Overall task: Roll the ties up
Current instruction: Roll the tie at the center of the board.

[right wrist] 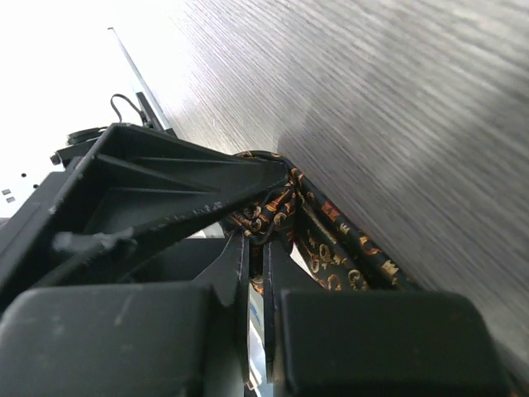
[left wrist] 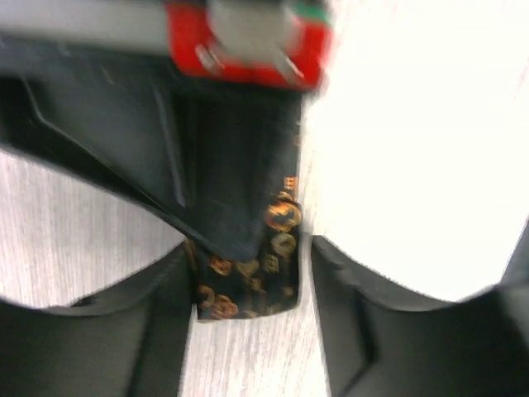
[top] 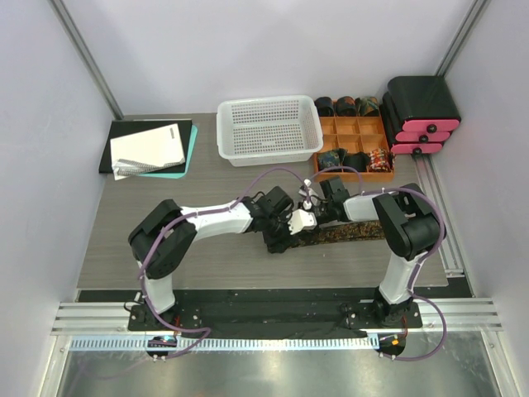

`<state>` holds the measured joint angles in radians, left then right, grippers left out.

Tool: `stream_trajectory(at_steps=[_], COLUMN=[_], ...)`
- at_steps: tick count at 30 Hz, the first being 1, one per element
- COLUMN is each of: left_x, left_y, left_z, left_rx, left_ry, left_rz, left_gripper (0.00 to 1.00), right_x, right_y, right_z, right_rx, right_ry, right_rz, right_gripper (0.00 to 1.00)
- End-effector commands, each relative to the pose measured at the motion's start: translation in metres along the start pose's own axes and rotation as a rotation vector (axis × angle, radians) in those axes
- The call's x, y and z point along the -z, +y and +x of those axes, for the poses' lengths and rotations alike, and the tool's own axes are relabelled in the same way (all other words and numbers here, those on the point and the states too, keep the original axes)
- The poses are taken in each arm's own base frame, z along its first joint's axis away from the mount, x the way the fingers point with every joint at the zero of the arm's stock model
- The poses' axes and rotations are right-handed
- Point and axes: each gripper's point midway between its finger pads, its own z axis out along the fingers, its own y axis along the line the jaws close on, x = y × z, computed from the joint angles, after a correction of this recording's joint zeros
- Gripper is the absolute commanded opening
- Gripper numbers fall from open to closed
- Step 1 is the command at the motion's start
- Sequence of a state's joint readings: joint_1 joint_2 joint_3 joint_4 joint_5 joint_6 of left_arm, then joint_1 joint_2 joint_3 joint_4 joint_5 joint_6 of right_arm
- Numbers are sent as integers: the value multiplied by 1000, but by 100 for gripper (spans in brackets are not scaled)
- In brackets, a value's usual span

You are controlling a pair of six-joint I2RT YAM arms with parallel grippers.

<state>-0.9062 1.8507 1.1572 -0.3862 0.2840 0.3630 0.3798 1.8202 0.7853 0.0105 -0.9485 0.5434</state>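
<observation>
A dark tie (top: 351, 233) with a brown-gold pattern lies flat across the table's middle, running left to right. My right gripper (top: 318, 217) is shut on a bunched fold of it; the right wrist view shows its jaws (right wrist: 266, 240) nearly together on the patterned fabric (right wrist: 339, 244). My left gripper (top: 281, 234) is open at the tie's left end. In the left wrist view the tie's end (left wrist: 248, 289) lies on the table between my spread fingers (left wrist: 140, 331), with a gap on the right side. The two grippers are close together.
A white mesh basket (top: 269, 131) stands at the back. An orange divided tray (top: 354, 142) holding rolled ties is to its right, beside a black and pink box (top: 421, 112). A notebook on dark folders (top: 149, 149) lies at the back left.
</observation>
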Motion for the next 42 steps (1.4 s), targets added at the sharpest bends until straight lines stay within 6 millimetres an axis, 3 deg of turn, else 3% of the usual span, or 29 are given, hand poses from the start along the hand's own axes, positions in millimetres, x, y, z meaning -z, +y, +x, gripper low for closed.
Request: stream_trajectory(at_steps=[1,5,7,8,14,18,22,30,34,35,37,42], left_x=[6,36,38,41,34,28,13,-3,-7,-8,-3,2], left_y=[-15,-8,-10,-4,-1,4,7,7,4,4,8,11], left_z=[18,-8,-2,-10,-8,-21,-20,-21,-18,-8,-12,17], left_rx=[90,119,139,118,86,54,21,-6,-13,11,25,72], left_ry=[-38,-227,-251,-304,-372,-437,-436,-417,-340,-287,-265,-91], left_rz=[86,36,30,2,-38,-40,-26,3,15,10,-5,-36], left_gripper=[61,71,73,74,76,76,74,60,37,30,26,21], right_x=[0,3,6,6,6,2,0,-3,-4,-4,-1,30], right_y=[-14,-24,-29,-32,-47,-56,-62,-60,-56,-52,-44,-18], right_z=[-6,-1,-1,0,2,3,3,0,-9,-11,-17,-34], right_rx=[23,10,1,0,-24,-48,-66,-89,-83,-82,-82,-24], right_ry=[0,16,16,20,29,43,49,39,-1,-7,-19,-68], right_rz=[24,22,23,24,31,42,43,18,-3,-9,-16,32], right_gripper=[1,1,1,1,1,1,1,1,3,4,13,29])
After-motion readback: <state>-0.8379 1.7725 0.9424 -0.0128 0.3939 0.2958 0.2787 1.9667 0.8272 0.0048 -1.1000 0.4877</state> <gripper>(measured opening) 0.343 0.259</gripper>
